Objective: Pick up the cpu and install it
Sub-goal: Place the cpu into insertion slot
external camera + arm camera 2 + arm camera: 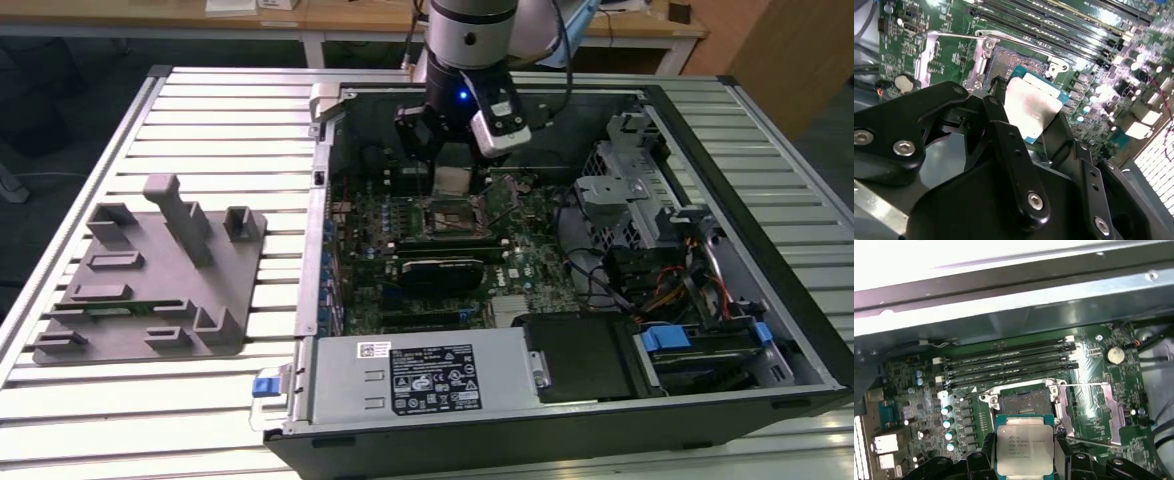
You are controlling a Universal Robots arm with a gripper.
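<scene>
One end effector (454, 172) (with cpu (1025, 449)) above socket (1024, 402)

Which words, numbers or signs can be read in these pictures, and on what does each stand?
cpu, gripped in the hand: faint lines of print, too blurred to read.
White label on the power supply: print too small to read.
Motherboard: white marks too small to read.
No text can be quoted.
</scene>
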